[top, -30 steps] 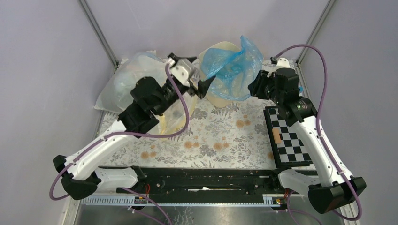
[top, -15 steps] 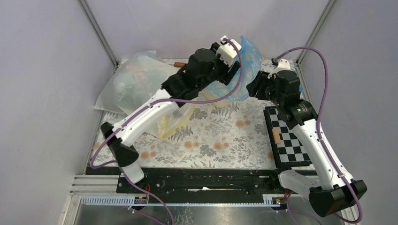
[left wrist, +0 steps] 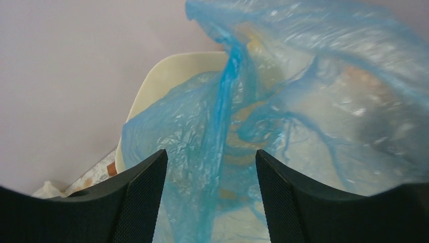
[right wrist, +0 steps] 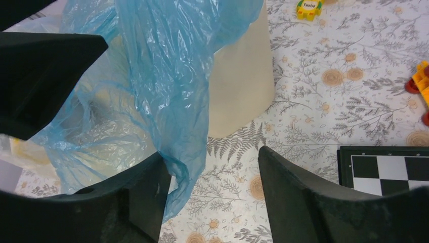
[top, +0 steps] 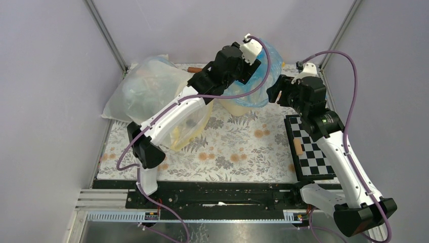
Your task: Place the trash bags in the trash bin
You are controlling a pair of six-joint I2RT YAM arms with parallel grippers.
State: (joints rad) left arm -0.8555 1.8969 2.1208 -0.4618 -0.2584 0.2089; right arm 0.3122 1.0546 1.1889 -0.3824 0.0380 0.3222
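The light-blue trash bag (top: 264, 81) is draped over the mouth of the cream trash bin (top: 238, 107) at the back of the table. My left gripper (top: 249, 71) reaches over the bin from the left. In the left wrist view it (left wrist: 210, 162) is open, with crinkled bag folds (left wrist: 222, 131) between and beyond its fingers and the bin rim (left wrist: 167, 71) behind. My right gripper (top: 272, 94) is beside the bin's right side. In the right wrist view it (right wrist: 210, 154) is open, the bag's hanging edge (right wrist: 187, 126) brushes its left finger, and the bin wall (right wrist: 243, 86) stands ahead.
A large clear and pale-yellow bag (top: 146, 91) lies at the back left under the left arm. A black-and-white checkerboard (top: 309, 152) lies at the right. Small toys, a yellow block (right wrist: 309, 9) and a red-yellow piece (right wrist: 420, 83), lie on the floral cloth (top: 232, 152).
My left arm swung from the bin's left side down over its mouth. The raised bag peak has come down lower over the bin. The right gripper shifted slightly.
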